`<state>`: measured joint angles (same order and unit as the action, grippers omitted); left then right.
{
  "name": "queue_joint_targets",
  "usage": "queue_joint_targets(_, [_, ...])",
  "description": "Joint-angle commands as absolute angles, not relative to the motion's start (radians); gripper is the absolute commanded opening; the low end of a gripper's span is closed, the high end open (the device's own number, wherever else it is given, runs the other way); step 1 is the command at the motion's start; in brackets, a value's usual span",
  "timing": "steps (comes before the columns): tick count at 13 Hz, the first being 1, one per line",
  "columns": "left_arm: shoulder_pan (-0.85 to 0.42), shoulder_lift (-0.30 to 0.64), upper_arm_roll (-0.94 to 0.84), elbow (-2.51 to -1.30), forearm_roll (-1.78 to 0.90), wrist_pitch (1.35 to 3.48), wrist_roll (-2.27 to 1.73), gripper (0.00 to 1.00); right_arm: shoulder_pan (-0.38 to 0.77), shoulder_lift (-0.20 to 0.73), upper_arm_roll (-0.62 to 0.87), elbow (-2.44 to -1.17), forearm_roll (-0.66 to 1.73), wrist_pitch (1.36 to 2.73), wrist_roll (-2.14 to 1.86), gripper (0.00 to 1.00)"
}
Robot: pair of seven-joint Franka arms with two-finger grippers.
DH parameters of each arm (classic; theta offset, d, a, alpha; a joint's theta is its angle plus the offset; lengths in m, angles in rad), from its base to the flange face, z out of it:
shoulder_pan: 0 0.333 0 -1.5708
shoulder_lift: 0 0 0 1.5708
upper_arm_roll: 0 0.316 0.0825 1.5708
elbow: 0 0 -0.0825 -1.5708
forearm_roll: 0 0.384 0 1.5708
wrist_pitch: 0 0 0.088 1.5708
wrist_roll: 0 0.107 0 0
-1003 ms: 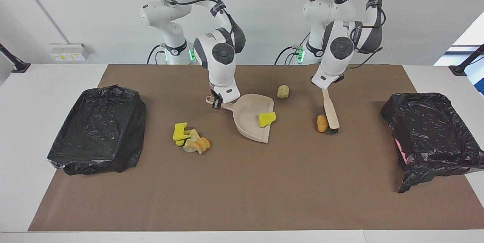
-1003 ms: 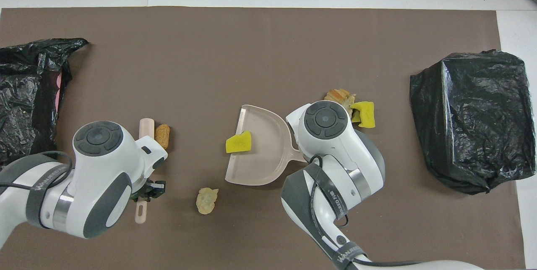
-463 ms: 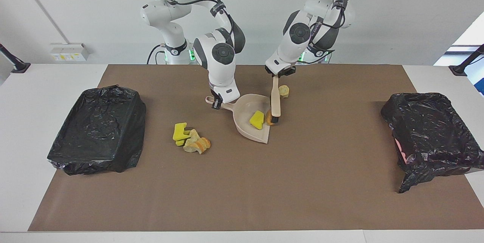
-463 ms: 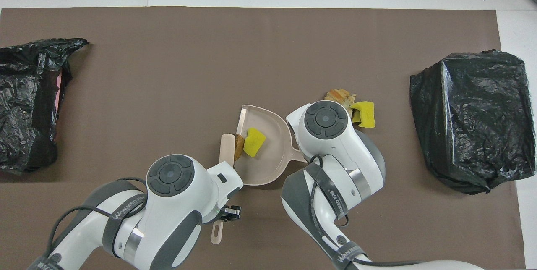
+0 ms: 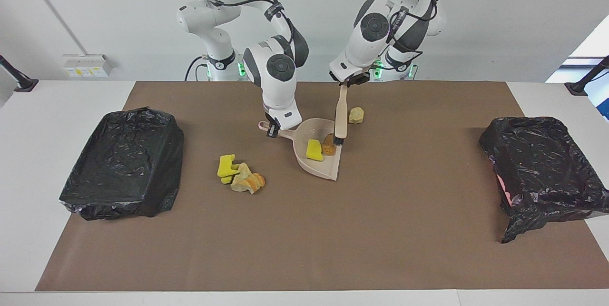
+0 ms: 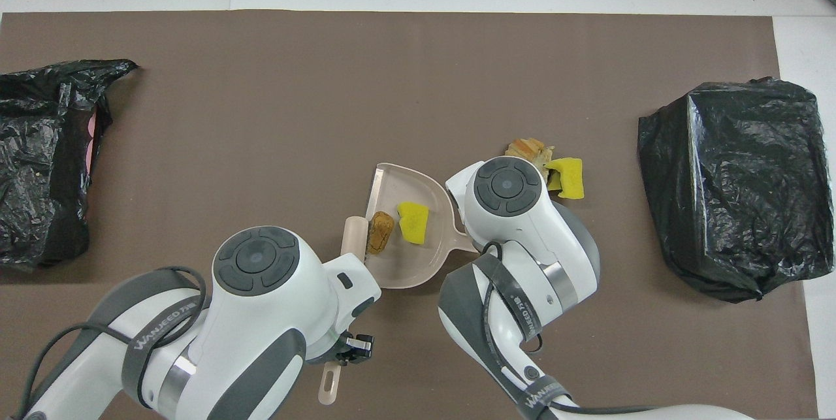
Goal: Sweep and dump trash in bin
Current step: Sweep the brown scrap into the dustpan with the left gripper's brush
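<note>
Nearest the robots, a pale beige scrap (image 5: 356, 115) lies alone on the brown mat (image 5: 304, 230), just beside the brush handle. The left gripper (image 5: 346, 83) is up over that spot, clamped tight on the top of the beige brush (image 5: 340, 118), which hangs down with its dark bristles (image 5: 338, 142) right at the dustpan's open edge. The right gripper (image 5: 273, 128) sits low at the table, fingers pinched on the handle of the beige dustpan (image 5: 328, 169), whose mouth faces the left arm's end of the table.

Inside the pan, two pieces: a tan-orange bread-like lump (image 5: 329, 144) right against the bristles, and a yellow sponge chunk (image 5: 314, 150) touching it, deeper in the pan. The overhead view confirms it, lump (image 6: 380, 232) and sponge (image 6: 413, 221) side by side on the pan floor.

A little farther out, toward the right arm's end, a small heap waits on the mat: a yellow sponge piece (image 5: 226, 166) pressed up against an orange and cream bread scrap (image 5: 248, 180).

At each end of the table sits a bin lined with a black bag: one (image 5: 122, 163) at the right arm's end, one (image 5: 542, 168) at the left arm's end, both well apart from the dustpan.
</note>
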<state>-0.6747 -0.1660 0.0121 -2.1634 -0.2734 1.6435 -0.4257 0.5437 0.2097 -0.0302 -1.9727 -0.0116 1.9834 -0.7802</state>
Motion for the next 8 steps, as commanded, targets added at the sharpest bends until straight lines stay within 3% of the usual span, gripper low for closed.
queue_joint_targets(1, [-0.687, -0.233, 0.009, -2.198, -0.275, 1.559, -0.599, 0.00, 0.534, 0.196, -0.026, -1.994, -0.020, 2.008, -0.784, 0.00])
queue_joint_targets(8, [-0.692, -0.371, -0.029, -2.374, -0.242, 1.562, -0.969, 0.00, 0.534, 0.196, -0.026, -1.994, -0.020, 2.008, -0.787, 0.00])
